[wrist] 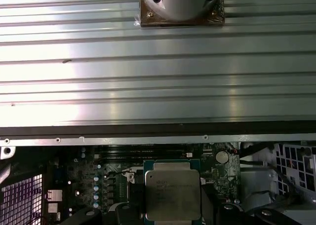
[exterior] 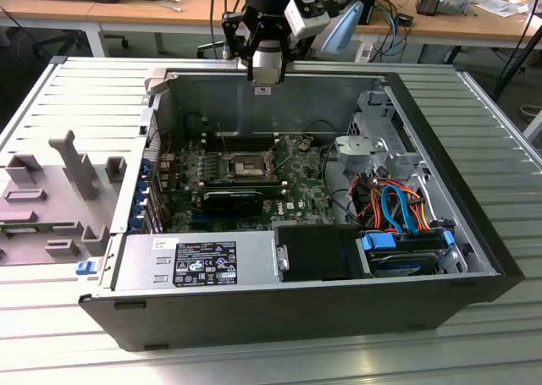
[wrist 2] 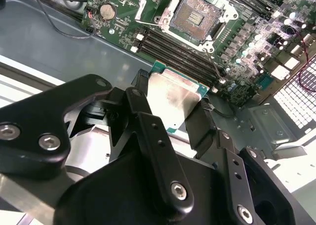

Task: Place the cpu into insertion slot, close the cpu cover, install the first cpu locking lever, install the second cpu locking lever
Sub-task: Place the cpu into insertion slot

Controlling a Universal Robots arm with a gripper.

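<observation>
One cpu (wrist 2: 174, 100), one insertion slot (wrist 2: 195, 17), one computer case (exterior: 296, 313)

We see the open computer case (exterior: 457, 190) lying on the ribbed metal table (exterior: 85, 89). The gripper (exterior: 266, 79) hangs above the case's far edge, its black fingers clamped on the pale cpu (exterior: 266, 70). Down on the green board, the insertion slot (exterior: 246, 166) shows its dark centre, well apart from the cpu. A black expansion card (exterior: 233, 201) lies just beside it, toward the near edge. A power supply (exterior: 195, 262) runs along the case's near edge. A grey fixture (exterior: 51, 190) sits at the table's edge on the exterior view's left.
</observation>
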